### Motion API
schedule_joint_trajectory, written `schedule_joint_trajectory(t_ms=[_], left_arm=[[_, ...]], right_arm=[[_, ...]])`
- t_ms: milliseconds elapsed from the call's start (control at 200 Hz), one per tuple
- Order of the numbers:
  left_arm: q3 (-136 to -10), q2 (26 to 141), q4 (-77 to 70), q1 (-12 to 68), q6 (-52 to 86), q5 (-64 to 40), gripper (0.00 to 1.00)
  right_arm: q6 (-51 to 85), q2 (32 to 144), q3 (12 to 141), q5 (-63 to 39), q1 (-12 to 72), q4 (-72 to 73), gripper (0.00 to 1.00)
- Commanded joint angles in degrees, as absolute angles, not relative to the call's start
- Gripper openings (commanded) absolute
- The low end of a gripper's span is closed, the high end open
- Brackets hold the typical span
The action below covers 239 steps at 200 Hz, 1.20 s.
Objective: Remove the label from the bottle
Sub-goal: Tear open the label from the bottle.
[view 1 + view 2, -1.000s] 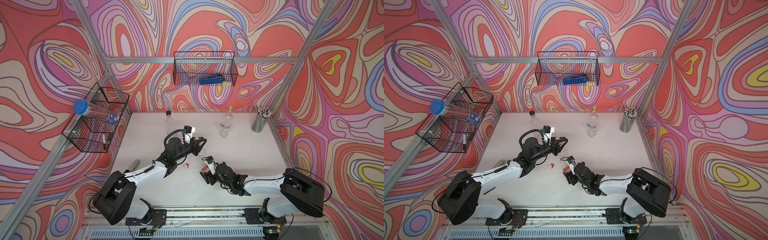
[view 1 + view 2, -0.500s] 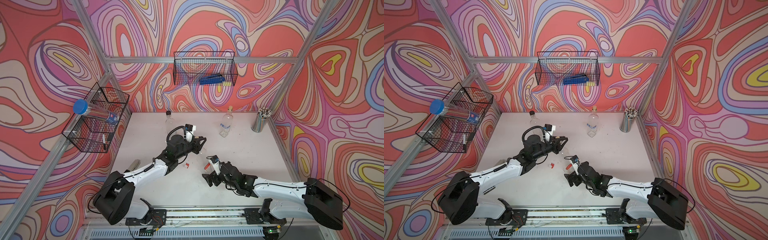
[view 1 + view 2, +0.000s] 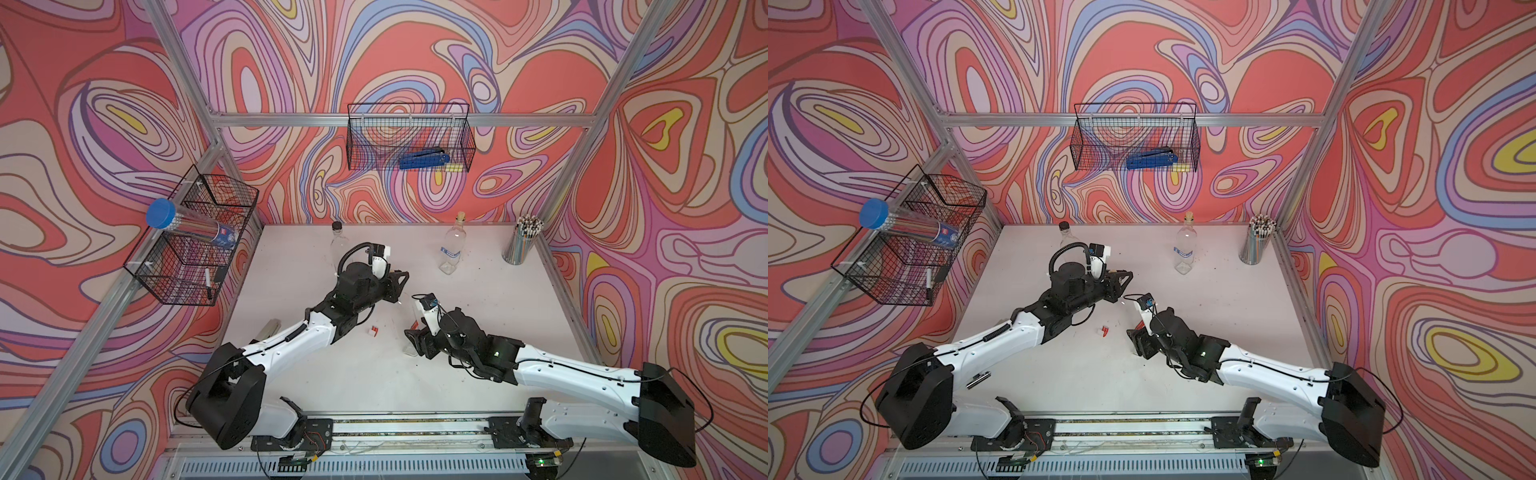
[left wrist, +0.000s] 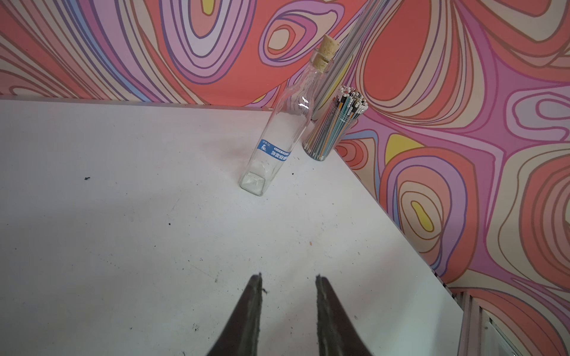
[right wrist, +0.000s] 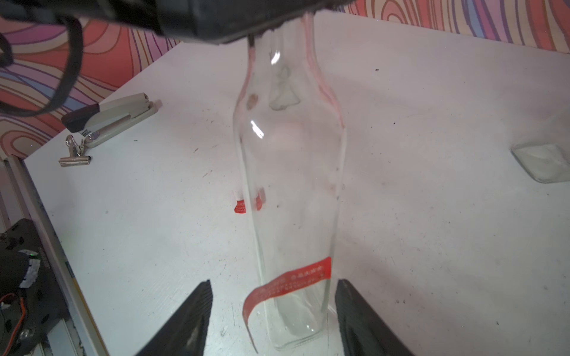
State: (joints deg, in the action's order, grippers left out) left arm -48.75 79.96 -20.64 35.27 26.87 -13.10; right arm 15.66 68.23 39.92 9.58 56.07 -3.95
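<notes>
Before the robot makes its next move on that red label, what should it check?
1. Bottle steadied: ok. Its neck runs up into the shut left end effector.
2. Right end effector open: ok. Its jaws stand either side of the bottle's base, with gaps.
3. Label has a loose end: ok. One end hangs free between the jaws.
4. Label off: not ok. Its other end is stuck to the glass.
5. Loose end deep enough between the jaws to pinch: cannot tell.
</notes>
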Motion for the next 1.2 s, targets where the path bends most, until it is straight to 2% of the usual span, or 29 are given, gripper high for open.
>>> schedule_joint_trajectory(t_ms=[0, 145, 275, 631, 706, 886, 1082, 1192], left_arm=[[-49.96, 79.89, -19.51, 35.36, 27.60, -12.63, 0.00], [-49.38, 79.44, -20.07, 35.38, 27.77, -12.94, 0.00], [-49.38, 79.28, -19.78, 35.33, 27.77, -12.95, 0.00], [-49.60, 80.23, -19.51, 35.38, 28.19, -12.89, 0.00], [-49.63, 80.33, -19.75, 35.33, 28.19, -12.90, 0.00], [-49.49, 80.11, -19.78, 35.38, 28.21, -12.91, 0.00], [-49.30, 79.90, -19.86, 35.33, 28.15, -12.77, 0.00], [-49.22, 79.72, -19.95, 35.37, 28.12, -12.78, 0.00]], right_arm=[[15.06, 69.77, 41.37, 9.81, 56.43, -5.98, 0.67], [14.85, 70.16, 41.09, 10.68, 56.36, -6.62, 0.70], [15.09, 69.72, 40.37, 8.40, 56.37, -6.89, 0.59], [16.98, 69.64, 37.36, 6.80, 56.36, -4.59, 0.57], [16.79, 70.34, 37.36, 6.86, 56.42, -4.26, 0.53], [16.79, 71.05, 37.18, 6.63, 56.38, -2.82, 0.34], [17.09, 71.28, 36.76, 6.37, 56.42, -2.46, 0.25], [17.16, 71.02, 36.49, 6.50, 56.36, -2.42, 0.25]])
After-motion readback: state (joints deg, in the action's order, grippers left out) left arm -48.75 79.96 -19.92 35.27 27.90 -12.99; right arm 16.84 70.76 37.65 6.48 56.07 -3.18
